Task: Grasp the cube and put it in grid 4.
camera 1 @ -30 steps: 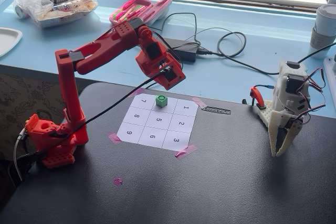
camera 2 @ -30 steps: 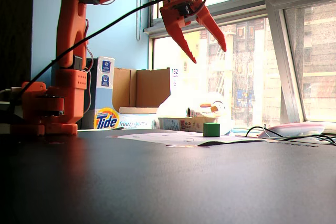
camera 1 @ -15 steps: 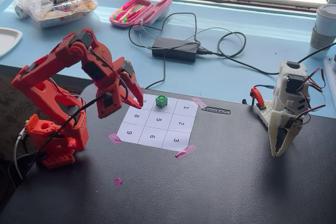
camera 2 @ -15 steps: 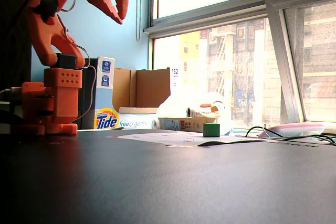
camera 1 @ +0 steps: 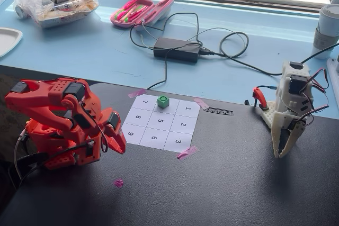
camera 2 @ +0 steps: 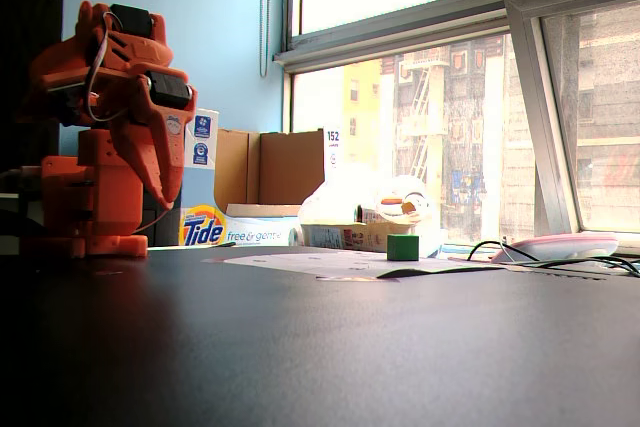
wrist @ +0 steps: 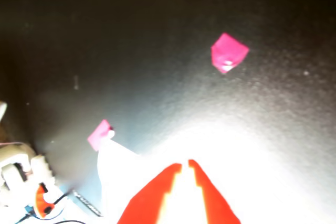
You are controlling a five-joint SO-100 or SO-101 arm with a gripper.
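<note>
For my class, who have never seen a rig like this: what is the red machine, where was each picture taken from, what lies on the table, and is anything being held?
The red machine is a small robot arm, folded low over its base. One fixed view looks down on the dark table, another looks across it at table height, and the wrist view rides on the arm. Its tool holds nothing, its tips nearly together. A taped numbered sheet lies on the table, with a green cube resting on its far middle cell. A white, idle second arm stands at the right.

Home hobby bench: dark table (camera 1: 222,183) under window (camera 2: 420,97); Tide box (camera 2: 203,227), power brick (camera 1: 176,52), pencil case (camera 1: 142,10) behind red arm (camera 1: 58,125)
</note>
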